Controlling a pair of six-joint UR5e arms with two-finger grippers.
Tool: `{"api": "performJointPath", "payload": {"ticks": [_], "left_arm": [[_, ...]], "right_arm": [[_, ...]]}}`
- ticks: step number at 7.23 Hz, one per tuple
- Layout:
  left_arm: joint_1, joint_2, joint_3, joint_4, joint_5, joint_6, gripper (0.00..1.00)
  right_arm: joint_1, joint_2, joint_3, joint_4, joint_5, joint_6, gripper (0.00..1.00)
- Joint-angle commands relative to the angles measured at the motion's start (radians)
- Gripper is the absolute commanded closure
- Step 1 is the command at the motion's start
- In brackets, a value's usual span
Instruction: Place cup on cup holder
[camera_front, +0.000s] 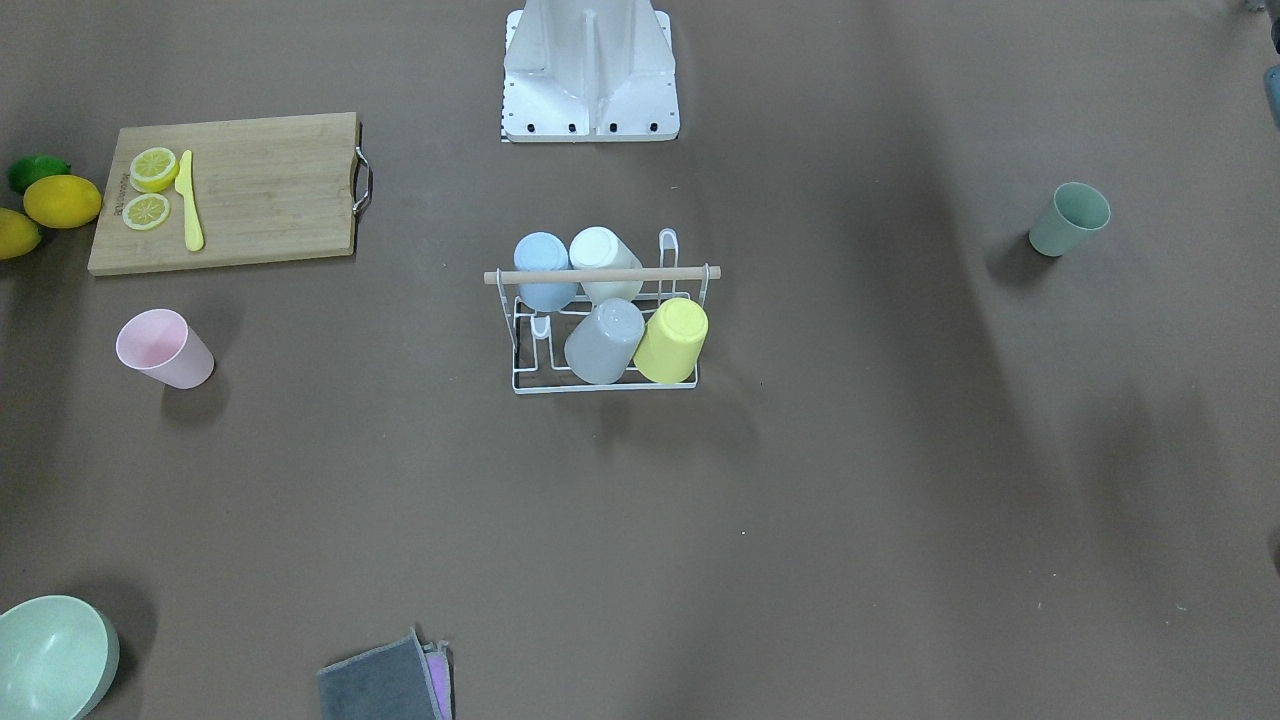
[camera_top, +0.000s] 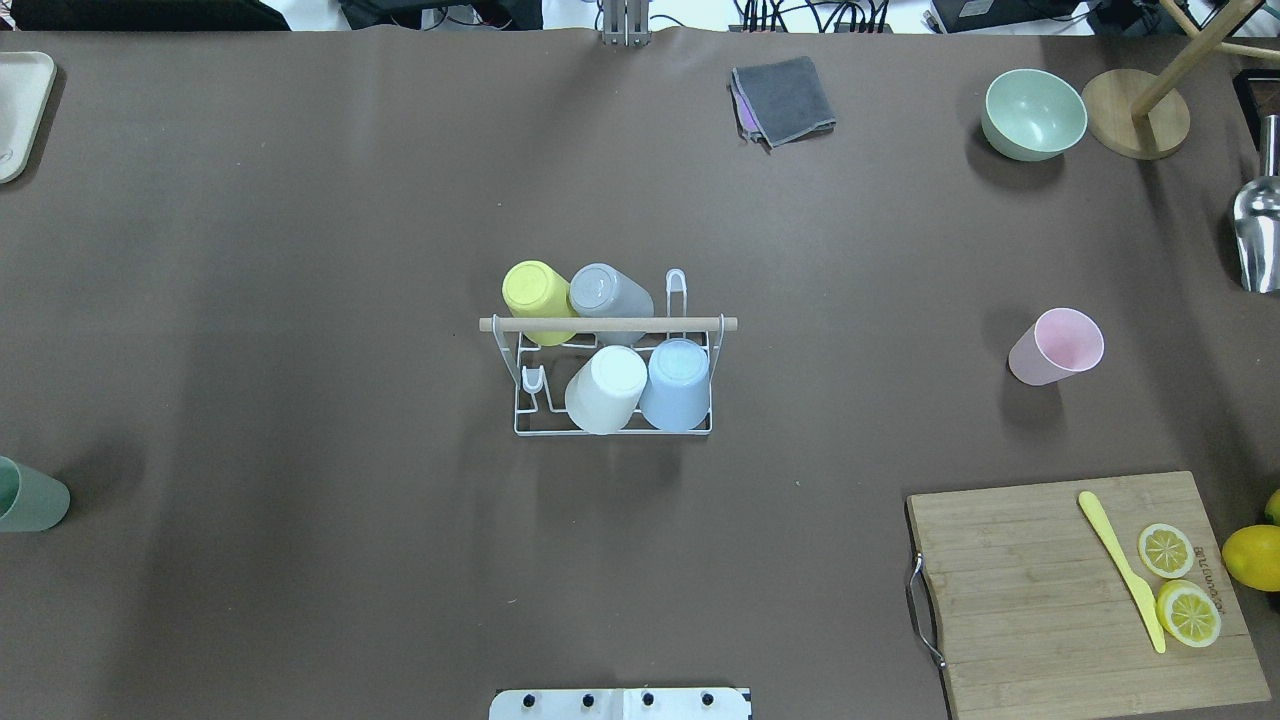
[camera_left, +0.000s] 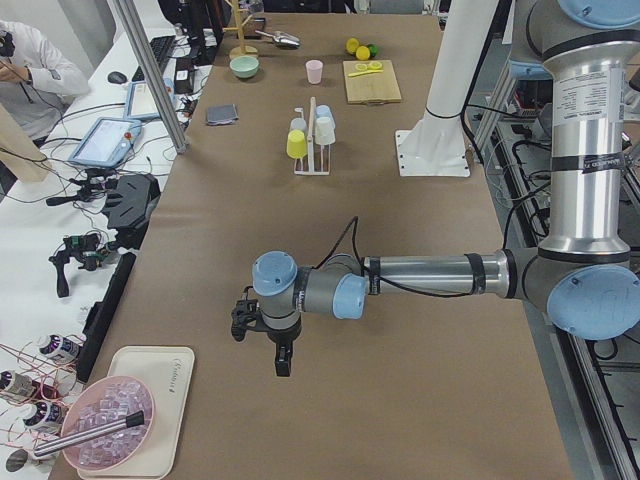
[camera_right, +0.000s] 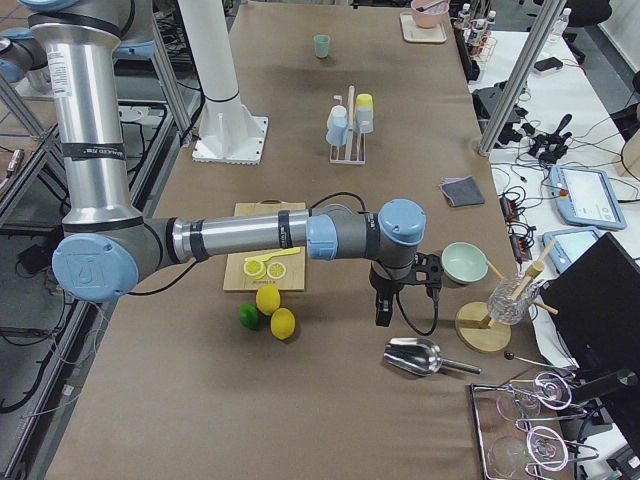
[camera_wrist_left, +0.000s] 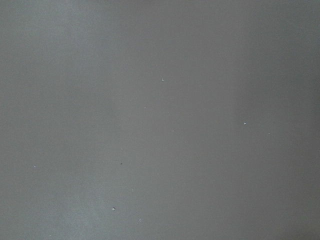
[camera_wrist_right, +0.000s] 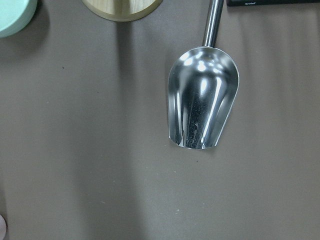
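The pink cup is found upright, right of the central cup holder and nearer the right gripper, the green cup nearer the left gripper; both grippers are open.

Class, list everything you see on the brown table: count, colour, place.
cup holder: 1, white wire, wooden rod, table centre.
yellow cup, grey cup, white cup, blue cup: 1 each, upturned on the holder's prongs.
pink cup: 1, loose, robot's right.
green cup: 1, loose, robot's far left.
cutting board: 1, wooden, near right.
lemon slices: 2, yellow, on board.
knife: 1, yellow, on board.
lemons: 2, yellow, beside board.
lime: 1, green, beside lemons.
bowl: 1, pale green, far right.
cloths: 1 stack, grey over purple, far edge.
scoop: 1, steel, right end.
tray: 1, beige, left end.
left gripper: 1, black, over bare table.
right gripper: 1, black, by the scoop.
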Motion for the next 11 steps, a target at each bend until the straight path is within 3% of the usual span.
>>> {"api": "performJointPath", "payload": {"ticks": [1,4,8,11], "left_arm": [[0.0,0.0,0.001,0.0,0.0,-0.001,0.02],[0.0,0.0,-0.021,0.003,-0.004,-0.002,0.02],[-0.003,0.01,-0.031,0.004,-0.165,-0.005,0.02],[-0.012,0.026,-0.076,0.012,-0.17,-0.005,0.02]], "right_arm": [[0.006,0.006,-0.001,-0.002,0.002,-0.001,0.0],[0.007,0.006,-0.003,-0.002,0.0,0.0,0.0],[0.008,0.006,-0.012,0.0,0.003,0.0,0.0],[0.008,0.003,-0.009,0.0,0.008,0.0,0.0]]}}
